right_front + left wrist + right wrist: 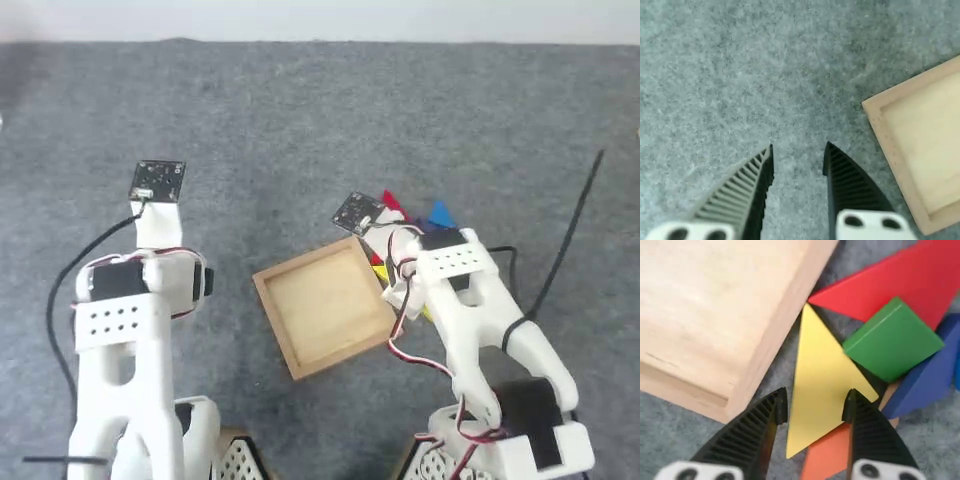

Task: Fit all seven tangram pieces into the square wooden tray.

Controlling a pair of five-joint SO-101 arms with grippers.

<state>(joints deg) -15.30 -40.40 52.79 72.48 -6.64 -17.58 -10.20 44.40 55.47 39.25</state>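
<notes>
Wooden tray [322,303] sits empty in the high view, coloured pieces [392,204] heaped just beside it under the right arm. Left wrist view: left gripper [797,150] fingers apart over grey mat [740,65], tray corner near. Right wrist view: right gripper [815,400] fingers apart astride yellow triangle [822,370] just beside the tray wall; likely light, stiff, slick, so pinch its straight edges.

The orange piece [824,461] lies partly hidden under the yellow triangle [821,385]

Lying flat under everything, grey felt [300,120]. Running along its far edge, a plain white strip [400,18].
</notes>
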